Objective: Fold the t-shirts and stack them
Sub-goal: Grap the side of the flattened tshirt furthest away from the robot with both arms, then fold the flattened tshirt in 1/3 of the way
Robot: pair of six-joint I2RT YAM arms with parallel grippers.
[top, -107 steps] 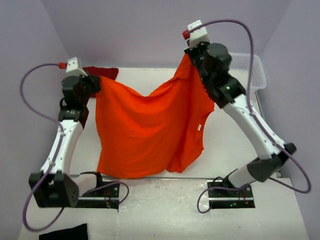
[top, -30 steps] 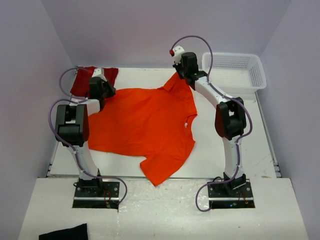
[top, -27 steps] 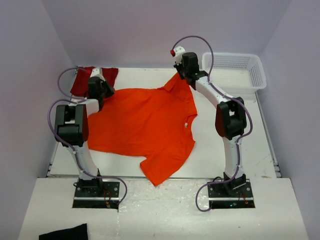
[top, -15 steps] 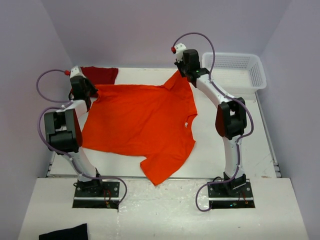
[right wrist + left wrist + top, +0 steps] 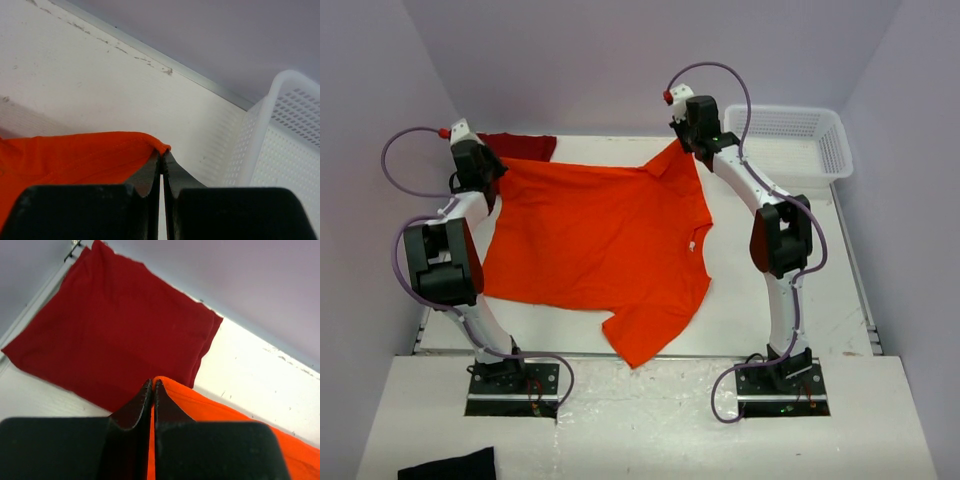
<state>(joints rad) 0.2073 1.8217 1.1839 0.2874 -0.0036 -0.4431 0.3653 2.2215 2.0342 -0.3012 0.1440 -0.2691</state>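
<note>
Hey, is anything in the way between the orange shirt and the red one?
Nothing visible. The left gripper pinches the orange shirt right beside the red shirt; the right gripper holds another corner.

The orange shirt (image 5: 600, 235) is plain, bright and unprinted. The crimson shirt (image 5: 523, 148) past its far-left corner is plain dark red. Right of the orange shirt, the basket (image 5: 785, 108) is white mesh. The worktop (image 5: 770, 280) is white; my left gripper (image 5: 152, 385) and right gripper (image 5: 162, 155) are black.

The orange shirt (image 5: 600, 235) and red shirt (image 5: 110, 335) are soft, matt cloth. The basket (image 5: 260, 135), right of frame, is white perforated plastic. The white counter (image 5: 100, 85) looks matt and scuffed.
</note>
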